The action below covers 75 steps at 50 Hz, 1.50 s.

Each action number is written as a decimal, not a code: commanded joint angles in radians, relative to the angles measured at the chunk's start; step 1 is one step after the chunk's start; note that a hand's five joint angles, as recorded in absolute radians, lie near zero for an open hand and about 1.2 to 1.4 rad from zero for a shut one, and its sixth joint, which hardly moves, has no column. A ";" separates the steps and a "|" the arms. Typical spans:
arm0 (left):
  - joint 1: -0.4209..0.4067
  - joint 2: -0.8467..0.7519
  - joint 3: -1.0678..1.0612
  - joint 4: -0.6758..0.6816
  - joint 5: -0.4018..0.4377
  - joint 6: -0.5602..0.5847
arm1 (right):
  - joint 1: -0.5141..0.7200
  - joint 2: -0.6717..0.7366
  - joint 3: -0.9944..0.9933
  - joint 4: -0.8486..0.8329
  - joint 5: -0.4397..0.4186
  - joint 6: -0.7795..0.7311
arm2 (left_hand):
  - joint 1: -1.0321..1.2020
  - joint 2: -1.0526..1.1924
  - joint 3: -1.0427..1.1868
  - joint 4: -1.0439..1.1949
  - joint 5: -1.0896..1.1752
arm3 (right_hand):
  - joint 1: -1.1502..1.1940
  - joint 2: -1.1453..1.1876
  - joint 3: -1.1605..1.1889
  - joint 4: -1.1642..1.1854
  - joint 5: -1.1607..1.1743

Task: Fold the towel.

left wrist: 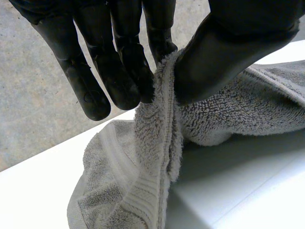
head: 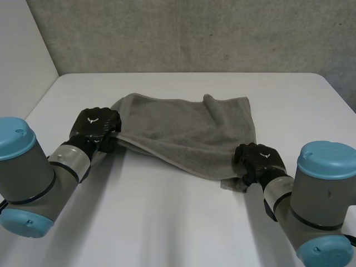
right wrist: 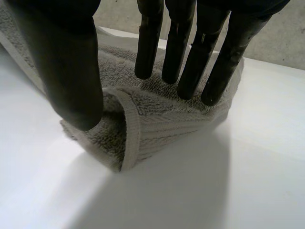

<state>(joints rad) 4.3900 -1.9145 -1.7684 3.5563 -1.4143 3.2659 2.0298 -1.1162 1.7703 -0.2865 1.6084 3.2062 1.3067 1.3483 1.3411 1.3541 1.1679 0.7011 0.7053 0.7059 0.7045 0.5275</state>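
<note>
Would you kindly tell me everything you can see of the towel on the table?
The towel is grey-brown terry cloth with a flat woven band near its hemmed edge. It lies rumpled on the white table, a wrinkle standing up at its far edge. The left hand pinches its near left corner between thumb and fingers, raised off the table; the right hand is open around its near right corner, low at the table.

R hand (right wrist: 71, 62) thumb + fingers open around towel (right wrist: 162, 121) corner on table (right wrist: 228, 191).
</note>
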 commanded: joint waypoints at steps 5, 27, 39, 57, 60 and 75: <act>0.003 0.000 0.000 -0.001 0.000 0.000 | -0.002 0.073 -0.049 -0.033 -0.001 -0.008 | 0.090 0.048 0.055 0.042 0.054 | 0.115 0.111 0.110 0.112 0.114; 0.011 -0.008 0.001 0.006 0.000 0.006 | -0.033 0.018 -0.111 -0.014 -0.042 -0.011 | 0.090 0.048 0.055 0.042 0.054 | 0.695 0.691 0.690 0.692 0.694; 0.019 -0.156 0.017 0.071 0.002 0.125 | -0.198 -0.125 -0.140 0.205 -0.298 -0.101 | -0.203 -0.244 -0.237 -0.250 -0.238 | 0.695 0.691 0.690 0.692 0.694; 0.025 -0.175 0.001 0.090 -0.069 0.225 | -0.269 -0.229 -0.091 0.225 -0.317 -0.157 | -0.524 -0.565 -0.558 -0.571 -0.559 | 0.695 0.691 0.690 0.692 0.694; 0.023 -0.175 0.000 0.087 -0.080 0.224 | -0.279 -0.254 -0.088 0.225 -0.320 -0.158 | -0.506 -0.548 -0.540 -0.553 -0.542 | 0.695 0.691 0.690 0.692 0.694; 0.022 0.107 -0.084 -0.008 -0.071 0.212 | -0.336 -0.362 -0.156 0.491 -0.484 -0.296 | 0.090 0.048 0.055 0.042 0.054 | 0.695 0.691 0.690 0.692 0.694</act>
<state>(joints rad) 4.4086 -1.9726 -1.8053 3.5922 -1.4888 3.4823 1.6918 -1.4646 1.6450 0.0426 1.2094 2.9906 1.3070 1.3388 1.3371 1.3523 1.1464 1.3295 1.3181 1.3026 1.3256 1.1658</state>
